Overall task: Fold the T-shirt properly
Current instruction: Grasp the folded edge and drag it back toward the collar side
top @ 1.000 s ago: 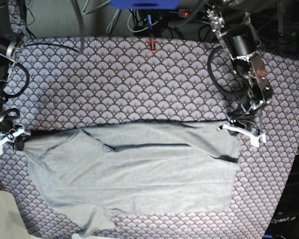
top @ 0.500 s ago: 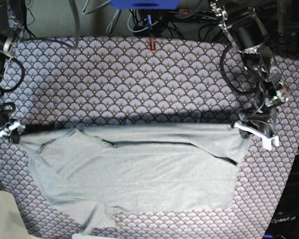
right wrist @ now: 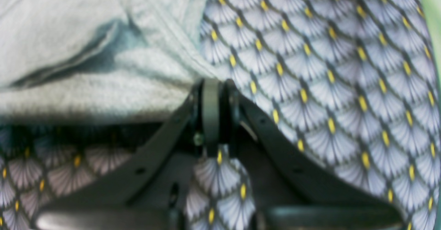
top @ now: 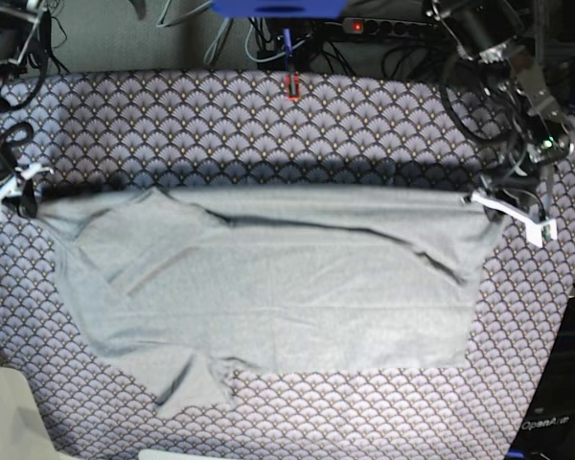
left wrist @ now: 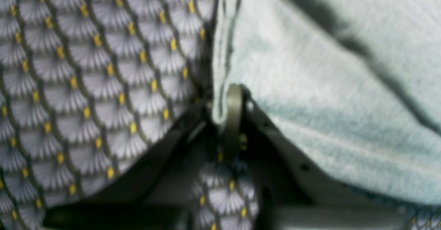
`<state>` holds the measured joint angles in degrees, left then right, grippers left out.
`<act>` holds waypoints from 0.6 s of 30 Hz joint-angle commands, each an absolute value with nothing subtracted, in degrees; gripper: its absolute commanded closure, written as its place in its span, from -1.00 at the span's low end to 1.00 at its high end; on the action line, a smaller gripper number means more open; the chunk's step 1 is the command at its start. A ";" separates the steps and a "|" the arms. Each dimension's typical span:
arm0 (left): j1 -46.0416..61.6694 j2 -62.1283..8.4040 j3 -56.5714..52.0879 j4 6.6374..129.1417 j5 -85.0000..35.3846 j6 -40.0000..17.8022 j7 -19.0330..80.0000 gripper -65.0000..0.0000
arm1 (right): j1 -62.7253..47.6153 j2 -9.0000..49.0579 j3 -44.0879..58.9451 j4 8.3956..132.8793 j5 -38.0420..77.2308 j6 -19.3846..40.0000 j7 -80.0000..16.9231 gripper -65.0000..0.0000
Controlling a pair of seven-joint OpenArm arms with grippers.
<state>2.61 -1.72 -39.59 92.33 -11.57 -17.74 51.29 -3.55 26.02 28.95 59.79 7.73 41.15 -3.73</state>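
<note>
The light grey T-shirt (top: pixel 268 278) lies spread across the scallop-patterned table cloth (top: pixel 268 125), its far edge lifted and stretched taut between both arms. At that edge's right end my left gripper (top: pixel 489 203) is shut on the shirt's corner; the left wrist view shows the T-shirt (left wrist: pixel 327 85) pinched at the left gripper (left wrist: pixel 229 109). My right gripper (top: pixel 17 190) is shut on the opposite corner at the table's left side, and the right wrist view shows the T-shirt (right wrist: pixel 86 68) running into the right gripper (right wrist: pixel 211 102). One sleeve lies at the near left.
Cables, a power strip (top: pixel 383 25) and a small red object (top: pixel 293 86) sit along the table's far edge. The table's near-left corner (top: pixel 0 412) drops off to a pale floor. Dark equipment stands beyond the right edge.
Both grippers have pulled the shirt's far edge toward the back of the table and further apart, so more of the shirt is unfolded and drawn flat.
</note>
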 commanded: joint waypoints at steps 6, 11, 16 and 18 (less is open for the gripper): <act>7.16 -2.68 -39.78 95.60 -11.21 -17.19 49.36 1.00 | -9.01 24.75 38.11 65.19 8.04 40.00 -2.07 1.00; 11.91 -3.12 -39.87 96.22 -15.87 -22.64 49.36 1.00 | -13.76 22.37 43.38 67.74 8.04 40.00 -1.71 1.00; 15.69 -2.86 -39.87 95.87 -16.92 -23.52 48.92 1.00 | -15.96 20.18 46.73 68.00 8.04 40.00 -1.71 1.00; 16.40 -2.86 -39.87 95.69 -16.84 -23.52 48.92 1.00 | -16.75 19.74 47.25 68.00 8.04 40.00 -1.71 1.00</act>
